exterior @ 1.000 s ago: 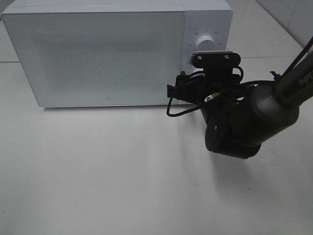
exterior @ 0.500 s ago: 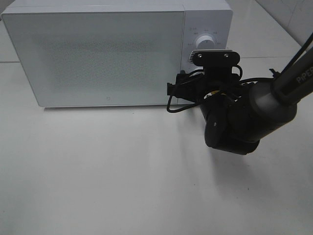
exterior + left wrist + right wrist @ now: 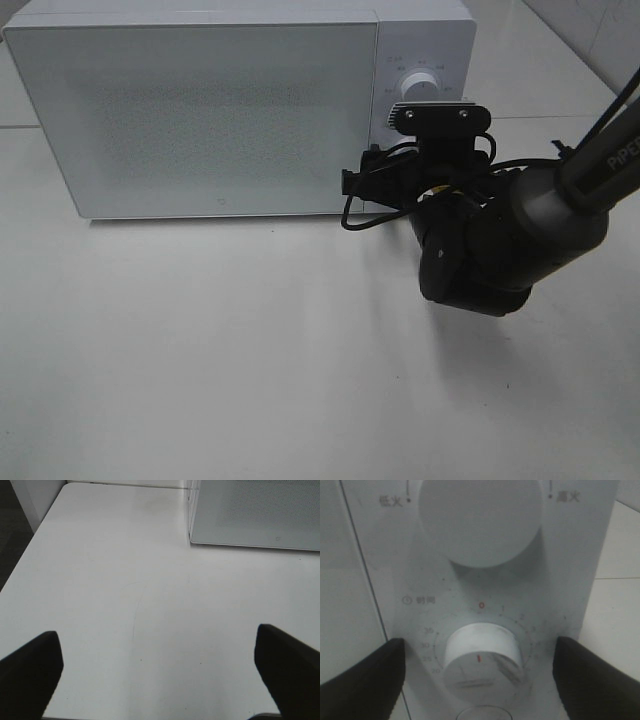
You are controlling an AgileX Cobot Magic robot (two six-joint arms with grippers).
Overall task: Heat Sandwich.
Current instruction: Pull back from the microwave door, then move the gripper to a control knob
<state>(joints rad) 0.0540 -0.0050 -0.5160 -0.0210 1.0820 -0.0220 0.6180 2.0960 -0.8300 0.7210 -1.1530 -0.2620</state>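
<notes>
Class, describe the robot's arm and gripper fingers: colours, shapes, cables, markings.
The right arm is glossy black with a bulky rounded joint; white lettering marks its link. A black cable loops beside a bracket with two silver screws. The left fingers and right fingers are blunt and black.

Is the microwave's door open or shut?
Shut. The door lies flat against the microwave, level with the knob panel.

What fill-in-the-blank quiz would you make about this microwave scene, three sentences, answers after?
The microwave door is ____.
The lower knob, between the right fingers, has its red mark at ____.
The left fingers, above the table, hold ____.
Answers: closed; zero; nothing.
</notes>
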